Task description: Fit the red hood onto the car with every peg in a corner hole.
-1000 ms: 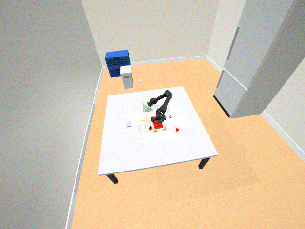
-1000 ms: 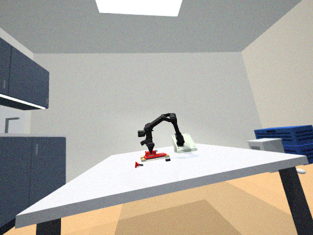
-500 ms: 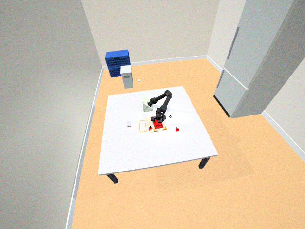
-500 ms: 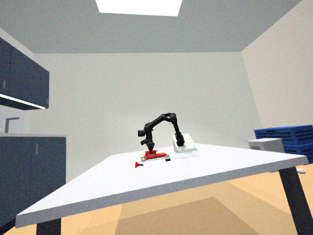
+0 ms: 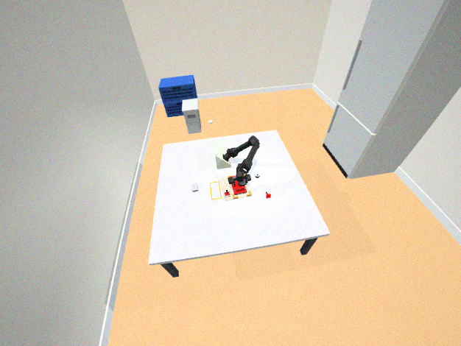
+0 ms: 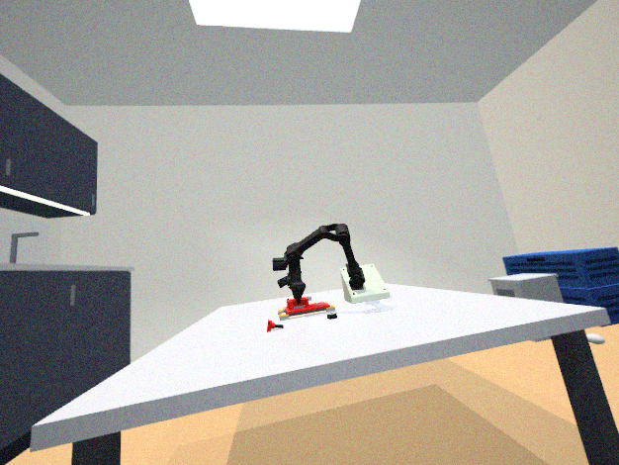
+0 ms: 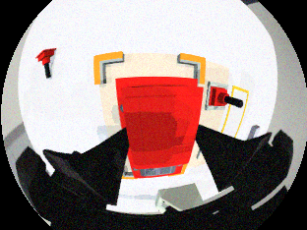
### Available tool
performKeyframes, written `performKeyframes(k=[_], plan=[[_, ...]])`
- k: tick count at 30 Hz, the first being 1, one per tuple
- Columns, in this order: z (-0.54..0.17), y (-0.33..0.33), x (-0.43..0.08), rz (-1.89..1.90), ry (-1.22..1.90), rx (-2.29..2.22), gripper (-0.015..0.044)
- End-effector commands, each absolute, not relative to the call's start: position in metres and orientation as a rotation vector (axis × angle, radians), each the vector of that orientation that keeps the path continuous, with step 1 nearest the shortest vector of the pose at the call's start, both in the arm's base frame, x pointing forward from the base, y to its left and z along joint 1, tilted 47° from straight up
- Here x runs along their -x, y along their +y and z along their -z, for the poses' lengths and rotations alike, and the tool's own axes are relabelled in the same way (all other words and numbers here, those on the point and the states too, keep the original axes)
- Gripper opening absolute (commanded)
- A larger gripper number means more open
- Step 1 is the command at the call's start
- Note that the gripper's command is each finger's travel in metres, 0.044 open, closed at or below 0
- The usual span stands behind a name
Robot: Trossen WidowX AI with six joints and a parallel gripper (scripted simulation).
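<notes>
Hood (image 5: 238, 188) (image 6: 295, 302) (image 7: 158, 118) is already off the counter (image 5: 193, 227) (image 6: 300, 355) (image 7: 74, 29) and is held over the chassis (image 6: 320, 306), which sits in the jig (image 5: 225, 185) (image 6: 306, 315) (image 7: 153, 61); seen from the exterior, the hood covers the end of the chassis towards 9 o'clock, while red bodywork is left uncovered towards 3 o'clock. The picking up is done, and the carrying seems largely done; the final seating and the release are left. Whether any peg has entered its hole cannot be told, since the corners are hidden or too small; a full, flat fit cannot be confirmed.

The hand (image 5: 241, 181) (image 6: 298, 299) (image 7: 161, 129) is set well open, yet closed firmly on the hood; in the wrist view one finger is pressed to its side at about 8 o'clock and the other at about 4 o'clock, with the shell gripped between them. No contact with the loose red piece (image 5: 268, 195) (image 6: 271, 325) (image 7: 46, 55) is seen; it is left on the counter, between 3 and 4 o'clock of the jig from above, and should be kept clear of when the hand is withdrawn.
</notes>
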State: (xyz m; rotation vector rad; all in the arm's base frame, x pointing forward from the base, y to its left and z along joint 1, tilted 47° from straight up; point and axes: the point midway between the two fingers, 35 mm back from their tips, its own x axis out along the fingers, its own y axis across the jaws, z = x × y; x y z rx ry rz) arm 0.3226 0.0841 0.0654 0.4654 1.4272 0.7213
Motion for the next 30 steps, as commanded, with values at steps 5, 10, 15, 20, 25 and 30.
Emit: performKeyframes(k=[5, 10, 15, 20, 25, 30], plan=[[-0.0613, 0.0877, -0.3216, -0.719, 1.432, -0.469, 0.0], [-0.0599, 0.0891, -0.3215, -0.719, 1.432, -0.469, 0.0], [-0.0586, 0.0904, -0.3212, -0.719, 1.433, -0.47, 0.0], [-0.0573, 0.0917, -0.321, -0.719, 1.433, -0.47, 0.0], [-0.0559, 0.0931, -0.3207, -0.719, 1.433, -0.471, 0.0], [-0.0545, 0.0945, -0.3205, -0.719, 1.434, -0.471, 0.0]])
